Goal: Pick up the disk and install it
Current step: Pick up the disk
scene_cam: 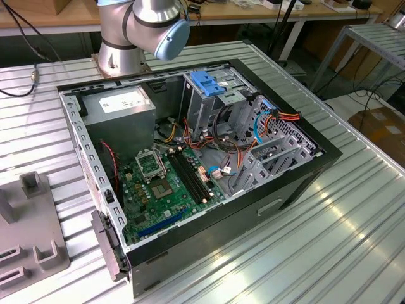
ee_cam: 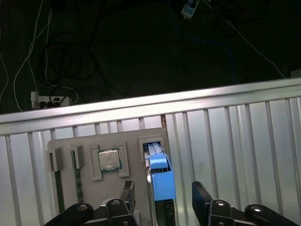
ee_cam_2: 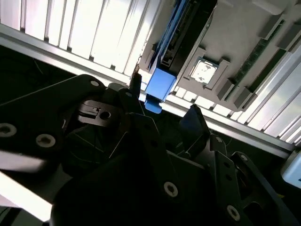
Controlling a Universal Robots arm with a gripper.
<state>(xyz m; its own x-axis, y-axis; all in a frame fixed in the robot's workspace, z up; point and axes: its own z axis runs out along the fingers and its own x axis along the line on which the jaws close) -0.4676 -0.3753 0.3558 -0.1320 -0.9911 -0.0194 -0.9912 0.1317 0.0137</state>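
Note:
The disk (ee_cam: pixel 161 181) stands on edge in a slot of the grey holder plate (ee_cam: pixel 134 148), its bright blue rail facing the camera. In the first wrist view my gripper (ee_cam: pixel 164 201) is open and straddles the disk, one black finger on each side with a gap to each. The second wrist view has the disk (ee_cam_2: pixel 159 87) with its blue end tab between the fingertips of the gripper (ee_cam_2: pixel 162 109), the dark body running away along the plate. Nothing is held.
The holder plate also carries a processor chip (ee_cam: pixel 109 160) and memory sticks (ee_cam: pixel 77 186). In the exterior view the open computer case (scene_cam: pixel 304 183) lies on the ribbed metal table (scene_cam: pixel 354 240), with a metal drive cage (scene_cam: pixel 202 107) topped by a blue latch (scene_cam: pixel 209 82). The arm's base (scene_cam: pixel 120 57) stands behind it.

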